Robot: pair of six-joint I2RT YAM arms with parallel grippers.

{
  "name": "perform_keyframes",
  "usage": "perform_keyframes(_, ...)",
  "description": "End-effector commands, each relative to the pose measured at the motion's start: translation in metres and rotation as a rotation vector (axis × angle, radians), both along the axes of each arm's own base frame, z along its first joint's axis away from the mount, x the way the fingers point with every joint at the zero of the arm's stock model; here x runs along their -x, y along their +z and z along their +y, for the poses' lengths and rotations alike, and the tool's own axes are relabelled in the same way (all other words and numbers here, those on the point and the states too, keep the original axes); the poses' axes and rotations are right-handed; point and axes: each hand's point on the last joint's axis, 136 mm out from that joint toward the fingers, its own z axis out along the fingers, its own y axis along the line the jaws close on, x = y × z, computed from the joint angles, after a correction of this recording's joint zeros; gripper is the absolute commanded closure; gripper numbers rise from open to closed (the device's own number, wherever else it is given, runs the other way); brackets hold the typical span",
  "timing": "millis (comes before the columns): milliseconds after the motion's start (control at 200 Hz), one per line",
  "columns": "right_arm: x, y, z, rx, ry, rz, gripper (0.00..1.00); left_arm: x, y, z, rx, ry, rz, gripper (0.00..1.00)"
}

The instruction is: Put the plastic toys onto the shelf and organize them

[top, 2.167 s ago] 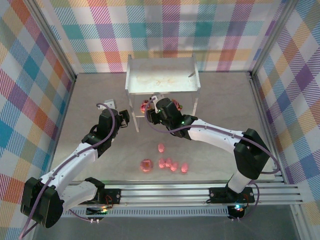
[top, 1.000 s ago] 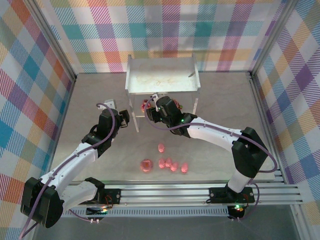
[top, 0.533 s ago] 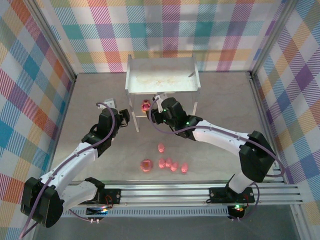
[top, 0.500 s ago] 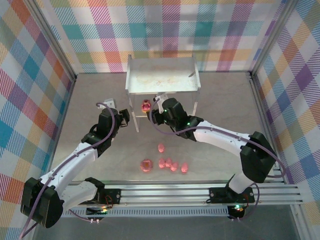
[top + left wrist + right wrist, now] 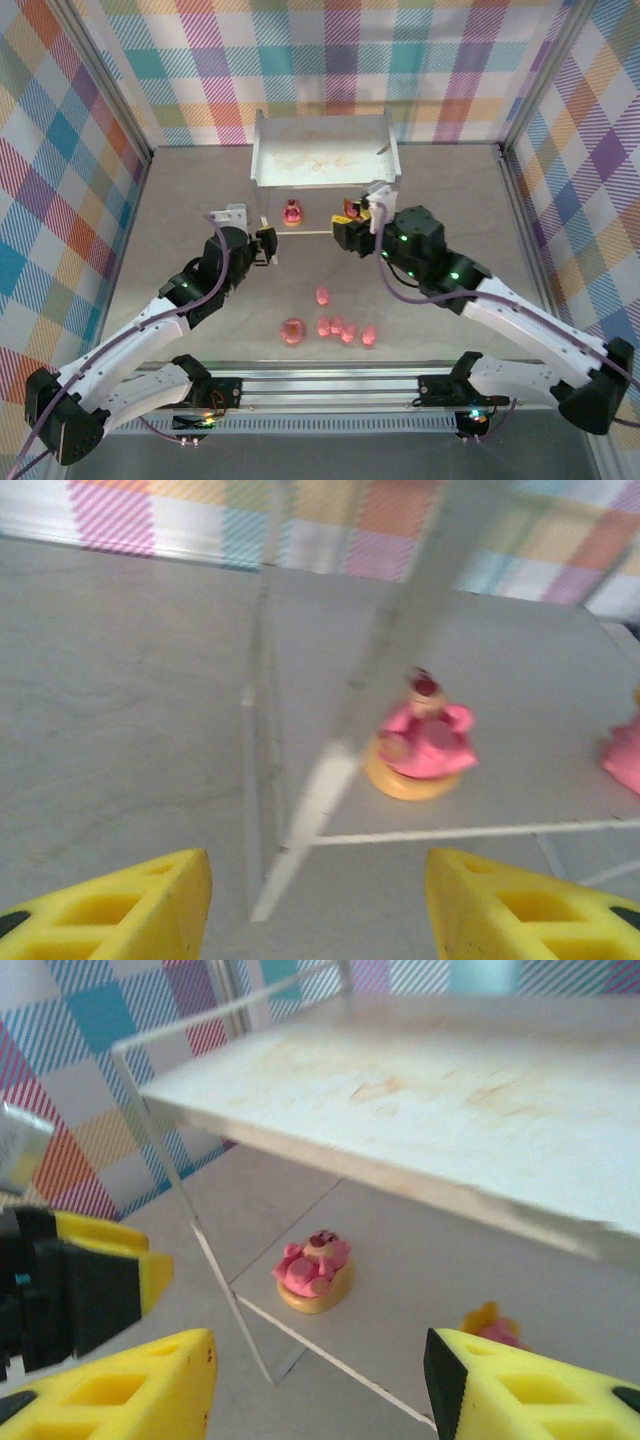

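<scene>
While both grippers move at the shelf front, stock stands thus.

Item 1: pink figure on a yellow-orange base. Upright on the lower tier of the white shelf, just behind the front-left leg.
Item 2: yellow-and-pink figure. Same tier, to the right, too blurred to describe further.
Item 3: ring donut and a row of small pink toys, with one more pink toy apart. All lie loose on the table, well short of the shelf.

Handling, as judged: light, hard, smooth moulded plastic. The toys should not crush, but they are apt to slip or tip. Pinch low across the body or base, and take the donut across its rim.

Tools: left gripper has its jaws apart with nothing between. Right gripper is likewise spread and empty.

Views: the overhead camera gives the loose toys on the table. The wrist cameras look beneath the top board and show how the figures stand on the lower tier.
</scene>
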Motion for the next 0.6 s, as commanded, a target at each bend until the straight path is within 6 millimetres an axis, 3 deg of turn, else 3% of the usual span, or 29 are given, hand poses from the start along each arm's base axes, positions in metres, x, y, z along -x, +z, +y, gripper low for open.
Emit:
perform_keyframes(0, -0.001, -0.010, -0.038, 0.052, -0.146, 0.026, 0.44, 0.006, 0.001, -0.025, -0.009, -0.052, 0.011, 0.42)
perform_keyframes(145, 0.000, 0.001, -0.091, 0.025, -0.361, -0.002, 0.46, 0.007, -0.002, -0.075, 0.069, -0.127, -0.015, 0.41)
perform_keyframes(320, 0.006, 0.017, -0.122, -0.062, -0.441, -0.024, 0.45, -0.008, -0.013, -0.133, 0.202, -0.201, -0.014, 0.37)
perform_keyframes(595, 0.010, 0.033, -0.146, -0.085, -0.492, -0.083, 0.44, -0.023, 0.006, -0.145, 0.368, -0.153, -0.121, 0.39)
